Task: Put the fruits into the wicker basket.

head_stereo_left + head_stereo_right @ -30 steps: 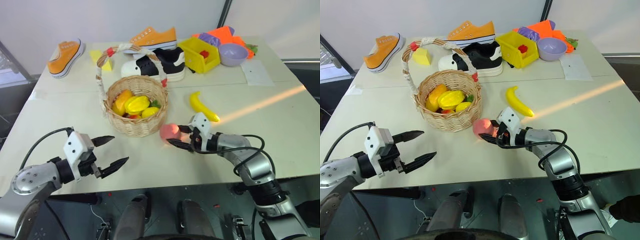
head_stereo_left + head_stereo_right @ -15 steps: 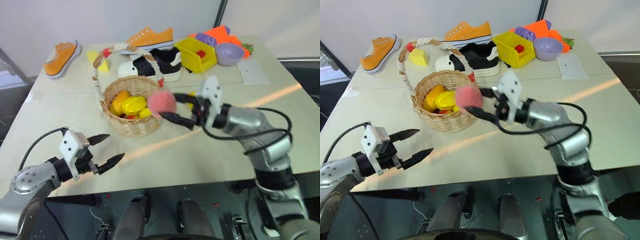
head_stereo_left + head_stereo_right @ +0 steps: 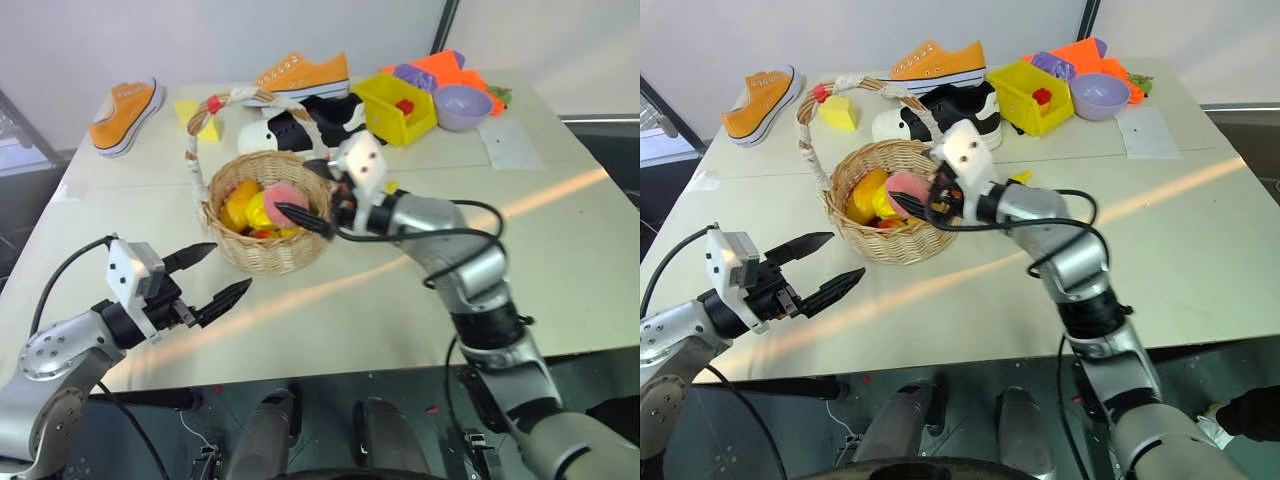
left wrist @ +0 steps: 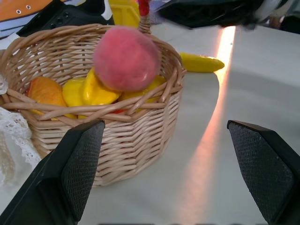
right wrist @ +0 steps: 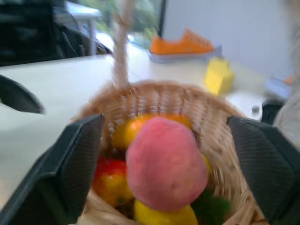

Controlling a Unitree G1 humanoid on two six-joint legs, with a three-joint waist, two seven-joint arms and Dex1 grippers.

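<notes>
The peach (image 3: pixel 285 203) sits atop the fruits in the basket (image 3: pixel 262 250), between the right end effector's (image 3: pixel 305 200) spread fingers. Only the banana (image 4: pixel 201 62) remains on the counter (image 3: pixel 560 260), right of the basket.

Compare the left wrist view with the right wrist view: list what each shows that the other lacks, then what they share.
Left wrist alone: the curved yellow banana lying on the white table beyond the basket.

Right wrist alone: a yellow wedge-shaped block behind the basket.

Both: the round tan wicker basket, the round pink peach above its yellow and orange fruit pieces.
</notes>
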